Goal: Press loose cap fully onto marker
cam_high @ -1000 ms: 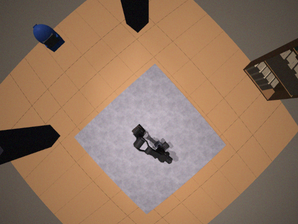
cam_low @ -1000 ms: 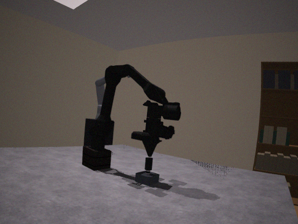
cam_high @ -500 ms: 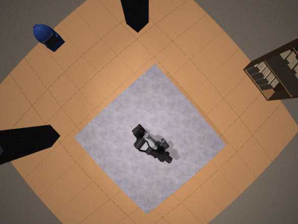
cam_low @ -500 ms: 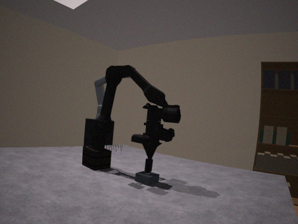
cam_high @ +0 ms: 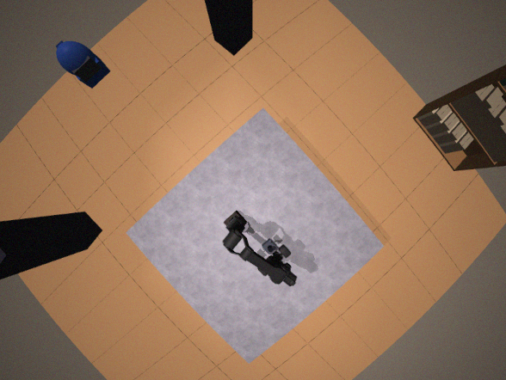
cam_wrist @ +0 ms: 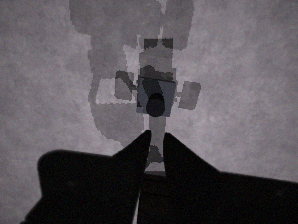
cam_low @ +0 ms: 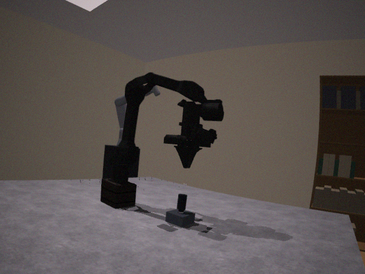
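The grey holder block sits on the table in front of the arm's base. A dark cylinder stands upright in it; this is the marker with the dark cap on its top. I cannot tell marker from cap, and I see no loose cap on the table. My gripper hangs well above the cylinder and points straight down. Its fingers are almost together, with a thin gap and nothing between them.
The arm's black base stands behind and left of the holder block. The grey table ends at an edge on the right. A bookshelf stands beyond it.
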`<state>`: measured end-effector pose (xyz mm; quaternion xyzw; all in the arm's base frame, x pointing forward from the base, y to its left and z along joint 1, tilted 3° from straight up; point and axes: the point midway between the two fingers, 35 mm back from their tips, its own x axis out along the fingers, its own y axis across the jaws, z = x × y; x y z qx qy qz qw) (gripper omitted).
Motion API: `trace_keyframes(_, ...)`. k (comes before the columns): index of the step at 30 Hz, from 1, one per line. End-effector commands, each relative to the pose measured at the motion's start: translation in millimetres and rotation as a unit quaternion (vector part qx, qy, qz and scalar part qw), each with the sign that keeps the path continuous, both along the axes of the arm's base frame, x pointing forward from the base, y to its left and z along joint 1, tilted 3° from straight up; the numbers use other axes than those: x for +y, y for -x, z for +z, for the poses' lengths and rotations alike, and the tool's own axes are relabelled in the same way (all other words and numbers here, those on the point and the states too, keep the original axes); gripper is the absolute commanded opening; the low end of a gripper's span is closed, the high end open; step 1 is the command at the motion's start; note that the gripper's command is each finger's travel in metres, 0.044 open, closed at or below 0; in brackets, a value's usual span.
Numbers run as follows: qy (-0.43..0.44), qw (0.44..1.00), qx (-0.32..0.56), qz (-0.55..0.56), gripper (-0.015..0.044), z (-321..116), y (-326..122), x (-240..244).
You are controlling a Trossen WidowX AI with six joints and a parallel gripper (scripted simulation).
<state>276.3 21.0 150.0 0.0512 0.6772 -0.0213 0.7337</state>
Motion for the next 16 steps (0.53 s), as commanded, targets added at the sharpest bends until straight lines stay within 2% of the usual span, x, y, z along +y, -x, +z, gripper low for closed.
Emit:
trace_keyframes(1, 0.0, 1.0, 0.003, 0.002, 0.0131, 0.1, 0.3, -0.1)
trace_keyframes(12, 0.0, 1.0, 0.003, 0.002, 0.042, 0.1, 0.3, -0.1)
trace_keyframes(13, 0.0, 1.0, 0.003, 0.002, 0.044, 0.1, 0.3, -0.1)
trace_keyframes(16, 0.0, 1.0, 0.003, 0.002, 0.044, 0.1, 0.3, -0.1)
